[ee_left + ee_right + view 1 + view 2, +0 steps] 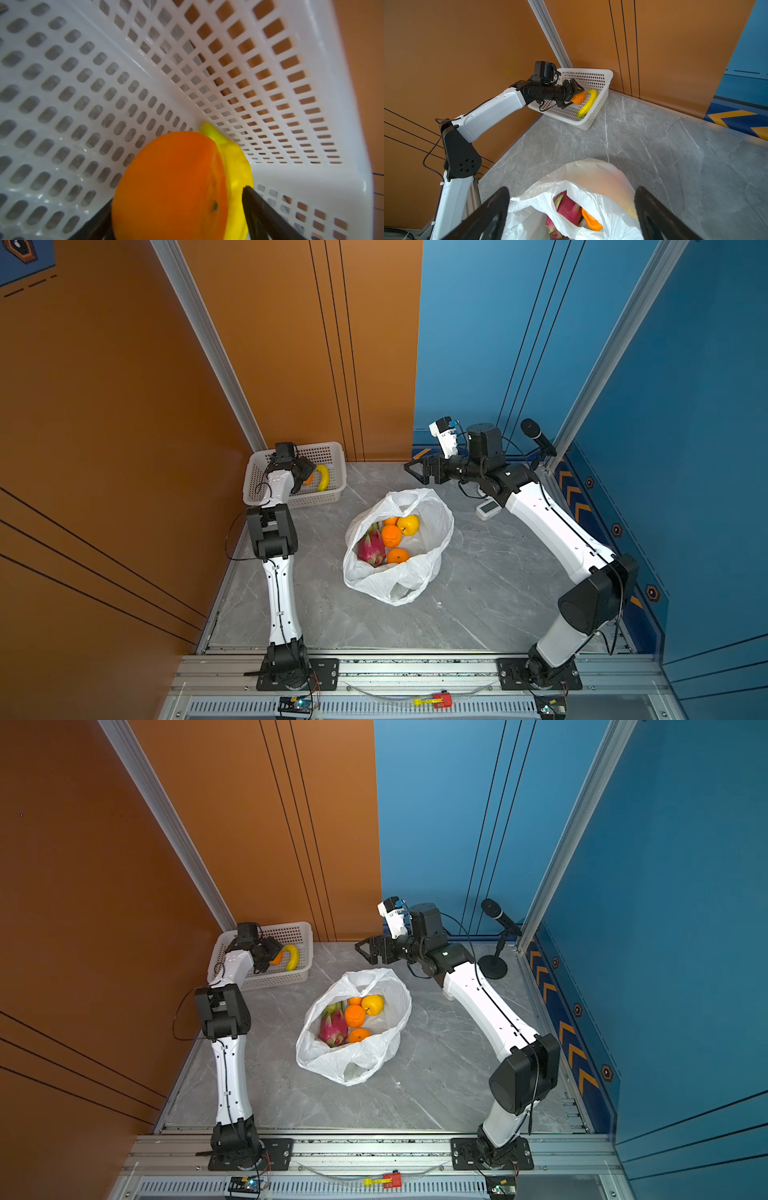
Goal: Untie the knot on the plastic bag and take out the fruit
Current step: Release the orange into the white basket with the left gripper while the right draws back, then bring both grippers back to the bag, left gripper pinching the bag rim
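Observation:
The white plastic bag point(399, 572) point(353, 1056) lies mid-table with its mouth spread wide; no knot shows. Inside it are a pink dragon fruit point(371, 549), three oranges point(391, 535) and a yellow-orange fruit point(408, 524). My left gripper point(305, 477) point(178, 195) reaches into the white basket point(332, 448). Its jaws stand open around an orange point(170, 187) point(578, 97), with a gap at one finger point(249, 197). That orange sits against a banana point(236, 166) point(323, 477). My right gripper point(419, 470) point(572, 191) hangs open and empty above the bag's far edge.
The basket stands in the back left corner against the orange wall. A microphone point(538, 437) on a stand and a small white device point(487, 508) are at the back right. Grey marble table point(478, 593) surrounds the bag.

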